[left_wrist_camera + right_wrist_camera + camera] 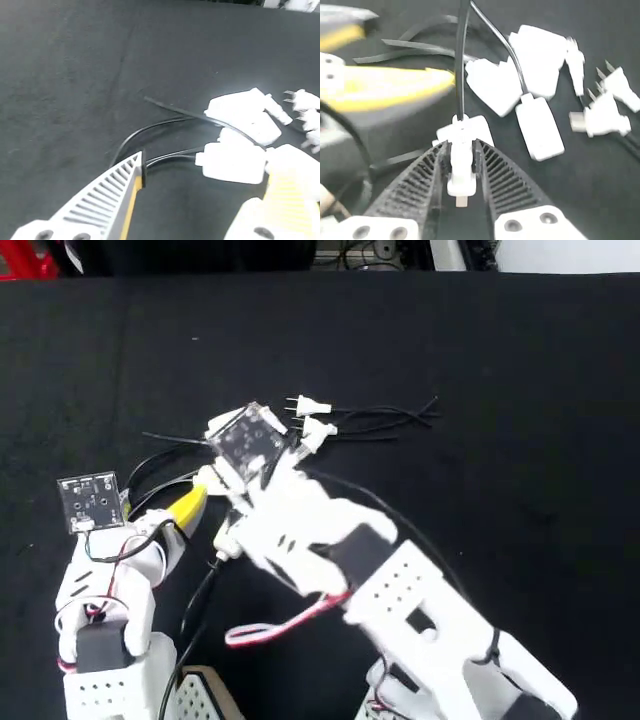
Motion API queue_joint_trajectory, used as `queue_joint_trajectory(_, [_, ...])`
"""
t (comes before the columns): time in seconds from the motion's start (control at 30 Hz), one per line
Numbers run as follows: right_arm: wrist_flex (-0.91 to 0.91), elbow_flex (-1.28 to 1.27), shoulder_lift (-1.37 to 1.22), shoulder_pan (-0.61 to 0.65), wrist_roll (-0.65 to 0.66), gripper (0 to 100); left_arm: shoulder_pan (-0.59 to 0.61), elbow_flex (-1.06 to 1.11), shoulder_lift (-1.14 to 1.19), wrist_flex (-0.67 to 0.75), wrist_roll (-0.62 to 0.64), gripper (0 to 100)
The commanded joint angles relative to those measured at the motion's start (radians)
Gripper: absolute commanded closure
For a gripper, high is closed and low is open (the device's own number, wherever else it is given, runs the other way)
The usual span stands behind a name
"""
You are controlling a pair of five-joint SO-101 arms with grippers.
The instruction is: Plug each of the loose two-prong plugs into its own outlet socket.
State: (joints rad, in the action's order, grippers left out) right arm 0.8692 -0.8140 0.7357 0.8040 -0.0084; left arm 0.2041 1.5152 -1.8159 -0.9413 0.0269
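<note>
Stretched over the desk [520, 360], my right end effector [461, 147] clenches a white plug [461, 180]; my left end effector [207, 157] gapes, released.

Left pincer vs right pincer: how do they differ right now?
1. State: left pincer is open; right pincer is shut.
2. Load: left pincer holds nothing; right pincer grips a white corded plug.
3. Look: left pincer's fingers show yellow; right pincer's have black ribbed pads.
Shared: both sit low over the black table, facing the same cluster of white outlet blocks.
</note>
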Motion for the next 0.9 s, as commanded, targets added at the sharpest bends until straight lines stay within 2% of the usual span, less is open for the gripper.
queue_joint_trajectory(0.0, [-0.127, -0.070, 0.105, 0.049, 0.032, 98.7, -0.059, -0.058, -0.005, 0.029, 0.041, 62])
queue_joint_trajectory(0.3, [-0.272, -0.375, 0.369, 0.087, 0.112, 98.7, -0.154, -0.179, -0.005, -0.005, 0.052, 62])
queue_joint_trajectory(0.57, [-0.315, -0.406, 0.403, 0.014, 0.112, 98.7, -0.288, -0.302, -0.005, -0.120, 0.078, 62])
queue_joint_trajectory(0.73, [-0.307, -0.404, 0.409, -0.009, 0.112, 98.7, -0.185, -0.292, -0.005, -0.120, 0.072, 62])
queue_joint_trajectory(0.87, [-0.307, -0.404, 0.401, -0.011, 0.109, 98.7, 0.012, -0.286, -0.005, -0.129, 0.072, 61])
